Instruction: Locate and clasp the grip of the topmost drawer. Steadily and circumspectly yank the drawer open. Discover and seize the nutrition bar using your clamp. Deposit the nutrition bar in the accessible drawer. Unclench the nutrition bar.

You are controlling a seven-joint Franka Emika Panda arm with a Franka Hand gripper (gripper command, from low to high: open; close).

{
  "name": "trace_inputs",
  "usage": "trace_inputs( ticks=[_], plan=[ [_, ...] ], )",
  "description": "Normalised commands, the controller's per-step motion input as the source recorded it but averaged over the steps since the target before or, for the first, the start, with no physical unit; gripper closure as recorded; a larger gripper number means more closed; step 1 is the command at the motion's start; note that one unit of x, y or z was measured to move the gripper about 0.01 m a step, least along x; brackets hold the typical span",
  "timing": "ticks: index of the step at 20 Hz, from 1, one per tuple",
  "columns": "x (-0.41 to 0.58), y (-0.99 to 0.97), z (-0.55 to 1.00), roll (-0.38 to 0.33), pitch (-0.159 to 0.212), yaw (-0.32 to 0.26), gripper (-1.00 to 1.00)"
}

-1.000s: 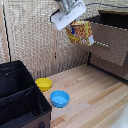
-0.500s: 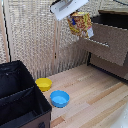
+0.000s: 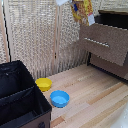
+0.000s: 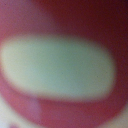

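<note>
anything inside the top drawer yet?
The topmost drawer is pulled open, but the exterior view shows only its front; the interior is hidden. The nutrition bar hangs above it, outside.

A yellow bowl [image 3: 43,83] sits on the light wooden counter [image 3: 95,100]. A blue bowl [image 3: 59,98] sits just beside it, a bit closer to the camera. Both bowls stand the right way up, and they look empty inside. On the exterior view's left there is a big black box [image 3: 20,100] with an open top. It has two parts inside, with a wall between them. The blue bowl is just beside the box. Behind the bowls stands a pale woven screen [image 3: 40,35] with thin wooden posts. The wrist view shows only a red and pale blur.
</note>
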Motion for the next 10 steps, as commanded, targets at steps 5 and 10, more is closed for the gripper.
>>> trace_inputs(
  ticks=[5, 10],
  plan=[
    [0.275, -0.58, 0.97, 0.030, 0.076, -0.119, 1.00],
    [0.157, -0.86, 0.77, 0.096, 0.047, -0.027, 1.00]
  ],
)
